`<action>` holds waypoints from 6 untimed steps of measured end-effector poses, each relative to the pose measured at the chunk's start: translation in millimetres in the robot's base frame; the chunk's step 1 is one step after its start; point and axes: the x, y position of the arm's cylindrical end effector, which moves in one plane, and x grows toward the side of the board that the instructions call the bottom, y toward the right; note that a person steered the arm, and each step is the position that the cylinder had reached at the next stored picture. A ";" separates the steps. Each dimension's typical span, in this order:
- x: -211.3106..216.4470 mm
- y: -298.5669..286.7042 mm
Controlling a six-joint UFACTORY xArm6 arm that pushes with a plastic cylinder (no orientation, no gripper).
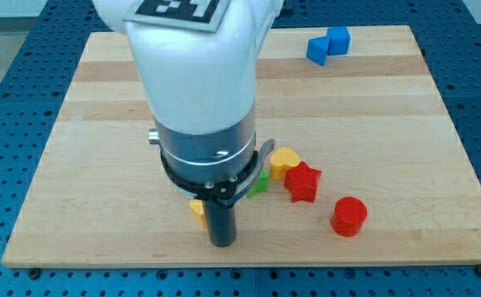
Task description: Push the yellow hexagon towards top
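A blue perforated metal bench [9, 49] fills the background, and on it lies a pale wooden board [364, 115] made of glued strips, which takes up most of the view. No container stands on the board; every block sits directly on the wood.

The largest thing in sight is the arm [195, 74], a white housing above a grey and black collar, which comes down from the view's top and hides the middle-left part of the board. From it a dark rod drops to the tip [222, 241], which meets the board near the view's bottom edge. The arm carries no claw, so nothing is gripped or held open; the rod simply ends in that blunt tip.

At the view's top right, well apart from everything else, sit two blue blocks side by side, a triangle and a cube.

Right of the arm lies a tight cluster. A red star [303, 182] touches a yellow heart [285, 162], which sits just up and left of it. A green block [259, 183] peeks out from behind the collar, mostly hidden, shape unclear. A red cylinder [349, 216] stands near the star, lower right, apart from it.

A small yellow-orange block [198, 209] shows just left of the rod, partly covered by it, beside the tip.

The hexagon is this yellow-orange block, just left of and above the tip.
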 end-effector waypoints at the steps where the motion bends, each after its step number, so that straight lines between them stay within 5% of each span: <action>1: 0.0 -8.7; 5: -43.1 -63.9; 6: -27.2 -72.0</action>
